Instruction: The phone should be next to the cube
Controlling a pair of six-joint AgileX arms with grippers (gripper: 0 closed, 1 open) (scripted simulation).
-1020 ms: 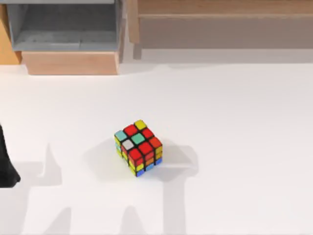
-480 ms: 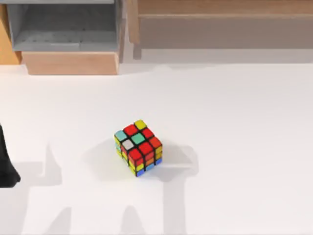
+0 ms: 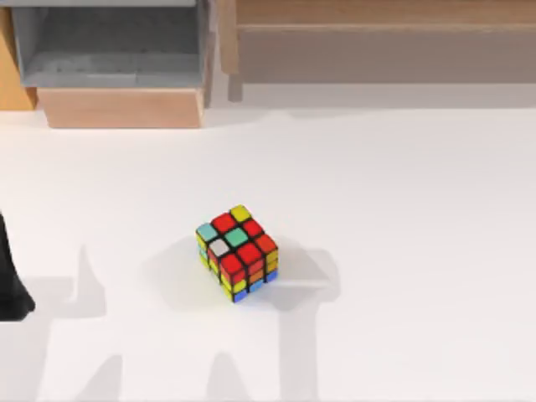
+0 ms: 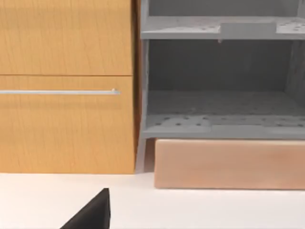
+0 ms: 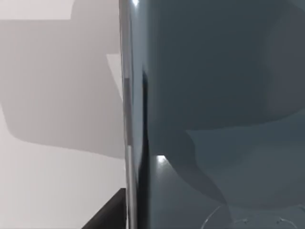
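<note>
Nothing has moved: the stickered, black-edged puzzle cube (image 3: 237, 253) sits alone; the glossy dark phone (image 5: 224, 109) looms close; claws' state indiscernible.

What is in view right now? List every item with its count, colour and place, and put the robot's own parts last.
cube: one, black edges with red, yellow, teal, white, orange and blue stickers, on the white table a little left of the middle of the top view.
phone: one, dark glossy grey-black screen with a thin silvery edge, very close in front of the right wrist camera.
table: one, white, bearing the cube.
open shelf unit: one, grey, at the far left of the table, above a light wooden base.
wooden cabinet: one, orange-brown with a thin silver handle, beside the grey shelves.
long wooden shelf: one, light brown, along the far right edge.
left arm: one, black, at the table's left edge.
</note>
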